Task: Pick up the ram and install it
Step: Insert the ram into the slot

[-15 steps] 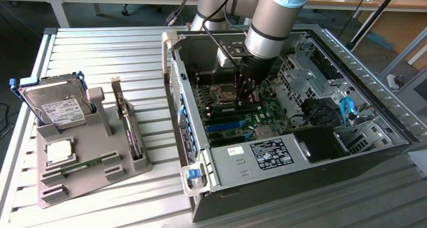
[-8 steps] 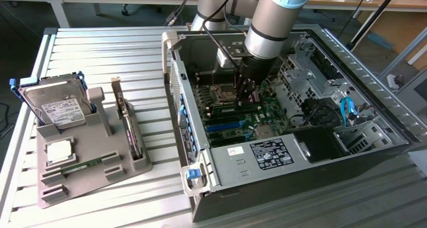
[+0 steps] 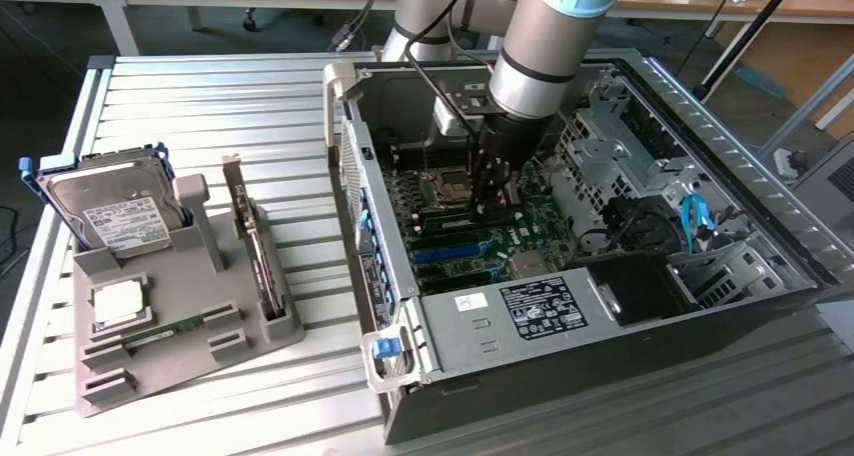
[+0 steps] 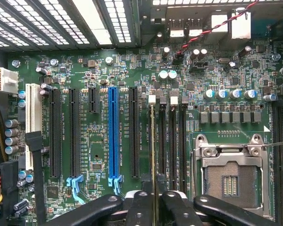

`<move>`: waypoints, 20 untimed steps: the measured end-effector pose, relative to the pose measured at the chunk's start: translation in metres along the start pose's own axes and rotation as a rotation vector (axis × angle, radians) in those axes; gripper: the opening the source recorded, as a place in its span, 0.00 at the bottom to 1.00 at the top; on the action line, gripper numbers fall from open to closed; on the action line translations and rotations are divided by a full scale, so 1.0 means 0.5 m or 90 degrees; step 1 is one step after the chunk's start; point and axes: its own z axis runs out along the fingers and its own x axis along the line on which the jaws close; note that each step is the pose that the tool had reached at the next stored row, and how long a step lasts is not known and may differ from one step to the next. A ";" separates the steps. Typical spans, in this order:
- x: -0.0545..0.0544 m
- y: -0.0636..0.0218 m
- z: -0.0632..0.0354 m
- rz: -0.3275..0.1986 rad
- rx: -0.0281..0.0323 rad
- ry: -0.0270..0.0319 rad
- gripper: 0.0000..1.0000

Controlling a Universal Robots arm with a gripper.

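Gripping the ram (image 4: 153, 155) edge-on, the gripper (image 4: 154, 203) has its jaws clamped on it over a motherboard (image 4: 99, 155) slot, beside the CPU socket (image 4: 230, 174).

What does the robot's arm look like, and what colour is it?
The arm is a thick round silver tube with a light blue cap and a black ring near its end. Thin black cables run beside it. Its end effector is black, with rounded fingers and small screws.
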 end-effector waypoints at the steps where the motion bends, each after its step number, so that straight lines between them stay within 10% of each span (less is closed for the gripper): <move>1: 0.000 0.000 0.000 0.000 0.0000 0.0000 0.21; 16: -0.009 0.003 -0.033 0.000 0.0008 0.0090 0.11; 20: -0.009 0.004 -0.032 0.002 0.0374 0.0082 0.11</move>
